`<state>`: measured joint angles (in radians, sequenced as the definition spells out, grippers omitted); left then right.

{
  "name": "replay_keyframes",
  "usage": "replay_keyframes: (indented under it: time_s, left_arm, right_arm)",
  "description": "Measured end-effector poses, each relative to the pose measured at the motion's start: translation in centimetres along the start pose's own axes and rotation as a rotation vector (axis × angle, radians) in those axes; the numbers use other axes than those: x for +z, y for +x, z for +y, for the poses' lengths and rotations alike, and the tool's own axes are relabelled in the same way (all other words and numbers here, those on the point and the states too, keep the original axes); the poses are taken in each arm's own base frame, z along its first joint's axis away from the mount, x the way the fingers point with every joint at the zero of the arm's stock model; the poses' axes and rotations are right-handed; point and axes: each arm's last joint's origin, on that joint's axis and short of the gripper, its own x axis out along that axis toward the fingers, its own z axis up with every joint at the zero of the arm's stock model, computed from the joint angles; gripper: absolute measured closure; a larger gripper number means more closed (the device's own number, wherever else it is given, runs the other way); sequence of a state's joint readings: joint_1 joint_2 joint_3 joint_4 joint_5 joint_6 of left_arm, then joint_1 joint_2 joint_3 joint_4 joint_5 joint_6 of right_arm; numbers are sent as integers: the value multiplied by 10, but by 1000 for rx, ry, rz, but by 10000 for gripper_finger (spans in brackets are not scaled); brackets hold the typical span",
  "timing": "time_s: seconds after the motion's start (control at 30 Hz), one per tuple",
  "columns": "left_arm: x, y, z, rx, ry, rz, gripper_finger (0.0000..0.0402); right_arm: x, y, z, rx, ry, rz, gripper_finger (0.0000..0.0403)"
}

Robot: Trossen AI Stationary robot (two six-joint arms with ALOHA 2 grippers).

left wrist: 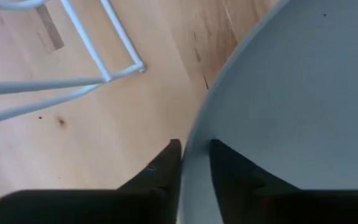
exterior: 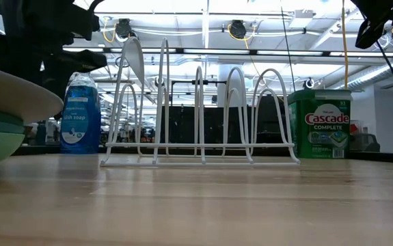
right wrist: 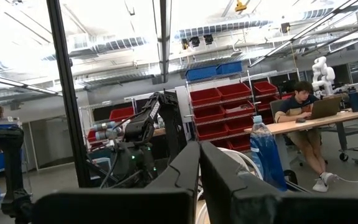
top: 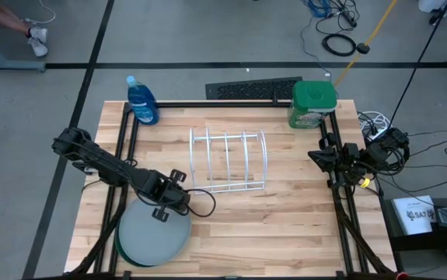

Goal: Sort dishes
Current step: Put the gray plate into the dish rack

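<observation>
One left gripper (left wrist: 194,163) finger each side grey plate (left wrist: 291,93) rim.

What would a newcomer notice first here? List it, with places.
The stack of plates at the table's near left corner, grey plate on top, with the left end effector pinching its rim. Next, the white wire rack standing at the table's middle. The right end effector waits at the right edge, away from the dishes.
</observation>
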<state>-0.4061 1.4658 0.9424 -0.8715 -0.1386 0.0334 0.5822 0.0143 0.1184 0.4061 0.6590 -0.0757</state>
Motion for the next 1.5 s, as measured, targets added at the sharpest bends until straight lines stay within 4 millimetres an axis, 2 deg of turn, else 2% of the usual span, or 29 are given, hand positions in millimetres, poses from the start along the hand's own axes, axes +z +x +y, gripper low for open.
replay_keyframes:
  time_s: [0.2, 0.5, 0.63, 0.93, 1.17, 1.5]
  left_arm:
    - [0, 0, 1, 34, 2, 3, 392]
    - [0, -1, 2, 61, 0, 2, 400]
    - [-2, -7, 3, 91, 0, -3, 400]
    - [5, -58, 14, 213, -16, -49, 401]
    - [12, -103, 22, 283, -134, -112, 401]
    - [11, -136, 29, 368, -188, -123, 401]
  right_arm:
    - [0, 0, 0, 0, 0, 0, 392]
    - [0, 0, 0, 0, 0, 0, 392]
    - [0, 0, 0, 0, 0, 0, 392]
    - [0, 0, 0, 0, -1, 1, 392]
    - [0, 0, 0, 0, -1, 0, 392]
    - [0, 0, 0, 0, -1, 0, 392]
